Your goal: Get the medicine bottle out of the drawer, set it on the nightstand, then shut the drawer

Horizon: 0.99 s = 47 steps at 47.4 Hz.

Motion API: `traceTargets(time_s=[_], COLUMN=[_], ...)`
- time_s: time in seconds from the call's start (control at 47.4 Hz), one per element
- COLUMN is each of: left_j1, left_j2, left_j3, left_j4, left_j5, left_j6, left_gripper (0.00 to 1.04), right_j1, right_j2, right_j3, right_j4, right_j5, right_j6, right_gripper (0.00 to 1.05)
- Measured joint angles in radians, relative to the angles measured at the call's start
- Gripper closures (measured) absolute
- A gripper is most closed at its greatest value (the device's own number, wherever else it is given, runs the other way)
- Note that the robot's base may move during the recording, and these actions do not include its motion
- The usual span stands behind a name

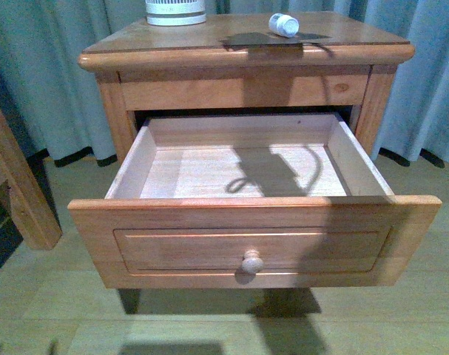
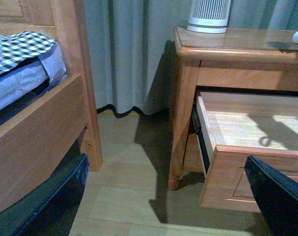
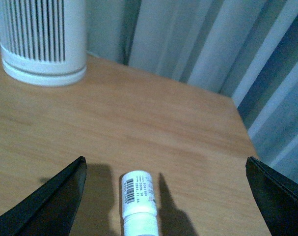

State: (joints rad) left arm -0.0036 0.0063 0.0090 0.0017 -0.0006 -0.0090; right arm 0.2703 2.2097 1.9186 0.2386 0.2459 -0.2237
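Mia: Is the job all done?

Ben: Not yet. The medicine bottle (image 1: 283,24) is out and lies on its side on top of the nightstand (image 1: 246,58). So I think the first two parts are done, and only the closing is left.

Mia: Where is the bottle next to the fingers?

Ben: In the right wrist view it lies right between the two fingers of the right gripper (image 3: 164,162). Neither finger touches it. They are spread wide and hold nothing.

Mia: What is that white thing with stripes?

Ben: A white ribbed tower (image 3: 43,42). It stands on the same top, far out past the fingertips and off to one side, well apart from the bottle.

Mia: And the drawer (image 1: 254,222)?

Ben: It is pulled a long way out. Its round knob (image 1: 252,261) faces us.

Mia: Is anything inside it?

Ben: I see only bare pale wood and some dark shadows, no things at all.

Mia: What about the other arm?

Ben: The left gripper (image 2: 166,158) hangs low with its fingers wide apart, and it holds nothing too. The drawer's front corner is close by one finger, and the bed (image 2: 26,73) is near the other.

Mia: So what comes next?

Ben: I guess a push on the drawer front, until it sits flat against the nightstand
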Motion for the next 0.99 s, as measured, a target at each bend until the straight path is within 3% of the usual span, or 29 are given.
traceTargets(time_s=[0.337, 0.422, 0.611, 0.78, 0.991], left_j1=[0.000, 0.000, 0.000, 0.000, 0.000], left_j2=[0.000, 0.000, 0.000, 0.000, 0.000], left_j3=[0.000, 0.000, 0.000, 0.000, 0.000], left_j4=[0.000, 0.000, 0.000, 0.000, 0.000], left_j5=[0.000, 0.000, 0.000, 0.000, 0.000], left_j6=[0.000, 0.000, 0.000, 0.000, 0.000], left_gripper=[0.06, 0.06, 0.06, 0.06, 0.06], right_j1=[0.017, 0.026, 0.071, 0.126, 0.164], right_j2=[-0.515, -0.642, -0.924, -0.908, -0.576], right_j3=[-0.560, -0.756, -1.237, -1.480, -1.528], right_j4=[0.014, 0.006, -0.008, 0.092, 0.564], right_j5=[-0.122, -0.158, -0.175, -0.130, -0.036], right_j6=[0.216, 0.282, 0.378, 0.412, 0.291], right_gripper=[0.07, 0.21, 0.64, 1.00, 1.01])
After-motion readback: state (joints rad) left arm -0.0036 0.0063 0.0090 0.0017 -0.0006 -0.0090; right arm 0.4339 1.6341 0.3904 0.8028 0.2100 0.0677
